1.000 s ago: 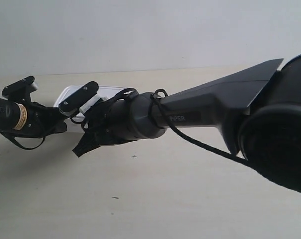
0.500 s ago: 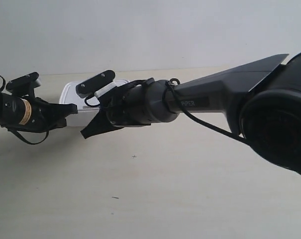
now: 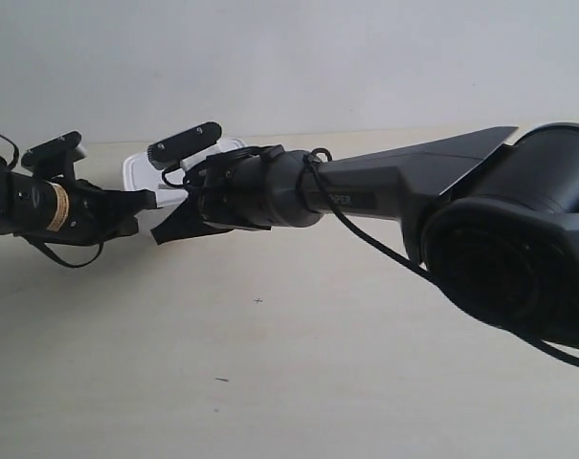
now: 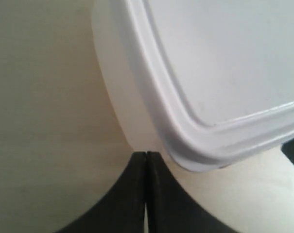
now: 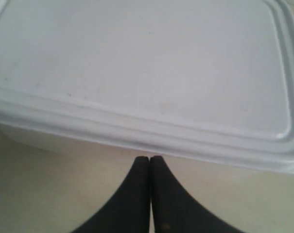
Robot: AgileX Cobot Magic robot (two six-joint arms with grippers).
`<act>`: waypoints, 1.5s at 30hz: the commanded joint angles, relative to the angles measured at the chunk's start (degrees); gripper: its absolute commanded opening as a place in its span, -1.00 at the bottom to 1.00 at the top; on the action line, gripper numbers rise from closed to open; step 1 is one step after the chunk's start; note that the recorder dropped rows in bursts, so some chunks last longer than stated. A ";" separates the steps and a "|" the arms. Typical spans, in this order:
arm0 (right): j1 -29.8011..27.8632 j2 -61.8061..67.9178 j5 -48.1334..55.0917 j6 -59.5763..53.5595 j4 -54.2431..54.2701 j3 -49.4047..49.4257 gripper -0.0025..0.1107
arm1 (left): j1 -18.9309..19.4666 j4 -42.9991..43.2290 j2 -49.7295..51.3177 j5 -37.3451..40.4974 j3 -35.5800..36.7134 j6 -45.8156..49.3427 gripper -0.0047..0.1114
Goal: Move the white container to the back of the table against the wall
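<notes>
The white container (image 3: 139, 170) lies far back on the table (image 3: 318, 354), close to the wall (image 3: 318, 57), and the two arms hide most of it. In the left wrist view my left gripper (image 4: 146, 153) is shut, its tips against the side of the white container (image 4: 219, 73) at a rounded corner. My right gripper (image 5: 150, 158) is shut too, its tips just under the lid rim on a long side of the container (image 5: 147, 63). In the exterior view the gripper (image 3: 147, 199) of the arm at the view's left and the gripper (image 3: 165, 232) of the arm at the view's right meet at the box.
The thick black arm (image 3: 480, 229) at the exterior view's right crosses the middle of the table, with a cable looped along it. Bare tabletop with a few dark specks (image 3: 258, 301) lies in front of it.
Both arms and the white container have shifted back towards the wall. Both grippers have stayed shut against the box.
</notes>
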 commanded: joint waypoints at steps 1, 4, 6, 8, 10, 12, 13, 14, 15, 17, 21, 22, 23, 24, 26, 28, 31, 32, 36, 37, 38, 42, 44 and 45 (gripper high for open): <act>-0.67 -0.04 0.16 -1.29 -0.32 -0.68 -0.96 | -0.07 -0.62 0.60 -7.75 -0.18 -1.63 -0.92; -1.26 -0.04 1.59 -1.29 -0.04 -0.68 -0.96 | -0.07 -2.43 0.72 -7.63 -0.18 -1.31 -0.92; -1.54 -0.04 1.85 -1.29 0.09 -0.68 -0.96 | -0.24 0.98 0.72 -7.86 -0.18 -4.16 -0.92; -1.57 -0.04 2.12 -1.29 0.18 -0.68 -0.96 | -0.59 1.68 0.72 -10.81 -0.05 -5.33 -0.92; -1.57 -0.04 2.66 -1.29 0.32 -0.68 -0.96 | -0.59 0.67 0.86 -12.51 -0.05 -5.33 -0.92; -1.57 -0.04 3.51 -1.29 0.74 -0.68 -0.96 | -0.59 -0.87 1.27 -12.57 -0.20 -5.09 -0.92; -1.57 -0.04 4.10 -1.29 1.15 -0.68 -0.96 | -0.59 -1.31 1.73 -12.57 -0.37 -4.71 -0.92; -1.57 -0.04 4.58 -1.29 1.28 -0.68 -0.96 | -0.59 -1.57 2.38 -12.57 -0.58 -4.40 -0.92; -1.57 -0.04 4.86 -1.29 1.28 -0.68 -0.96 | -0.59 -1.69 3.12 -12.57 -0.99 -4.40 -0.92; -1.57 -0.04 5.78 -1.39 1.28 -0.68 -0.96 | -0.59 -2.08 4.45 -12.57 -1.71 -4.40 -0.92; -1.46 -0.04 6.27 -1.52 1.28 -0.68 -0.96 | -0.59 -4.11 6.39 -12.68 -3.63 -2.47 -0.92; -1.46 -0.04 6.27 -1.52 1.28 -0.68 -0.96 | -0.59 -4.48 6.65 -12.68 -4.14 -2.33 -0.92; -1.46 -0.04 6.27 -1.52 1.28 -0.68 -0.96 | -0.59 -4.79 7.01 -12.68 -4.57 -1.95 -0.92; -1.46 -0.04 6.27 -1.82 1.28 -0.68 -0.96 | -0.59 -5.12 7.20 -12.68 -5.16 -1.26 -0.92; -1.46 -0.04 6.16 -1.82 0.90 -0.68 -0.96 | -0.59 -5.26 7.86 -12.58 -6.36 -1.06 -0.92; -1.46 -0.04 5.65 -1.82 0.65 -0.68 -0.96 | -0.59 -5.40 8.50 -12.47 -7.55 -1.06 -0.92; -1.57 -0.04 3.94 -1.82 0.25 -0.68 -0.96 | -0.59 -5.40 9.01 -10.82 -8.70 -1.06 -0.92; -1.57 -0.04 3.40 -1.82 -0.01 -0.68 -0.96 | -0.59 -5.51 9.14 -10.47 -8.96 -1.06 -0.92; -1.57 -0.04 1.14 -1.82 -0.26 -0.68 -0.96 | -0.46 -6.04 9.14 -8.49 -9.44 -0.47 -0.92; -1.57 -0.04 0.70 -1.64 -0.66 -0.68 -0.96 | -0.46 -6.04 9.14 -7.60 -9.55 0.27 -0.92; -1.68 -0.04 0.42 -1.29 -1.45 -0.68 -0.96 | -0.46 -6.04 9.14 -6.78 -9.87 0.63 -0.92; -2.12 0.07 -0.05 0.25 -1.78 -1.29 -0.96 | -0.46 -5.94 9.14 -4.59 -10.60 0.72 -0.92; -2.24 0.07 -0.78 0.11 -1.78 -1.29 -0.96 | -0.46 -6.34 9.14 -4.59 -10.72 0.95 -0.92; -2.24 0.07 -1.39 0.11 -1.78 -1.29 -0.96 | -0.46 -6.49 9.14 -4.47 -10.83 1.19 -0.92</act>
